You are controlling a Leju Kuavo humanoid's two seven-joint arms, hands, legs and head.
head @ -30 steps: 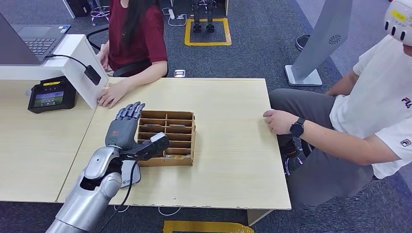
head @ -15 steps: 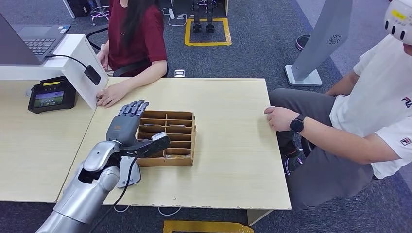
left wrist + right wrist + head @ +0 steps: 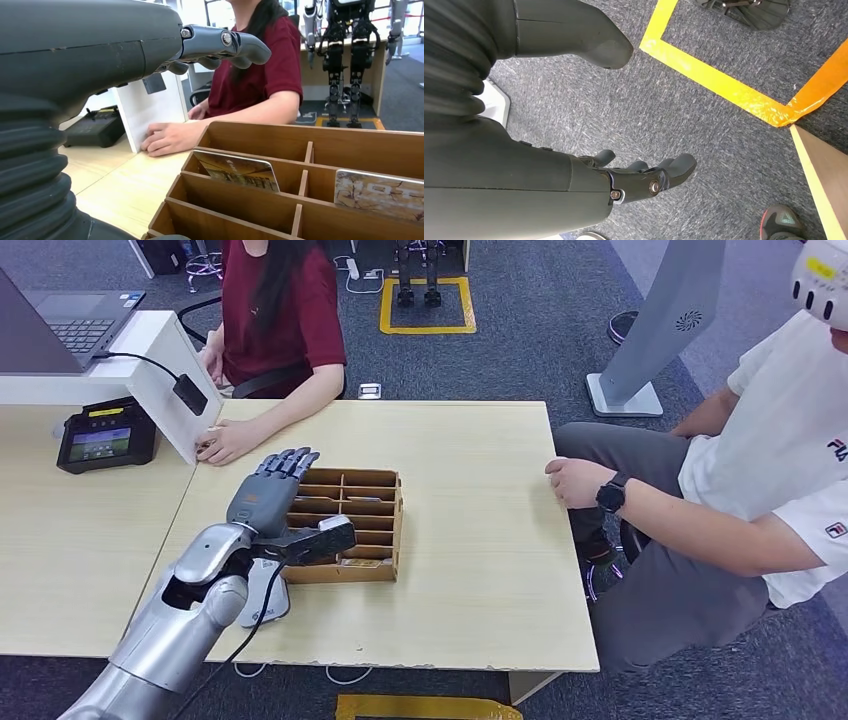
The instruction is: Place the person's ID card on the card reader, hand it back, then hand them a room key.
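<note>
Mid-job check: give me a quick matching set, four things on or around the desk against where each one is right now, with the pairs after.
Things:
1. left hand
2. wooden card box
3. black card terminal
4. right hand

Places:
a. hanging over grey carpet by yellow floor tape
b. on the far left desk, screen lit, beside the white stand
c. middle of the table, cards in its compartments
d. open, over the box's left edge

Pairs: 1-d, 2-c, 3-b, 4-a
</note>
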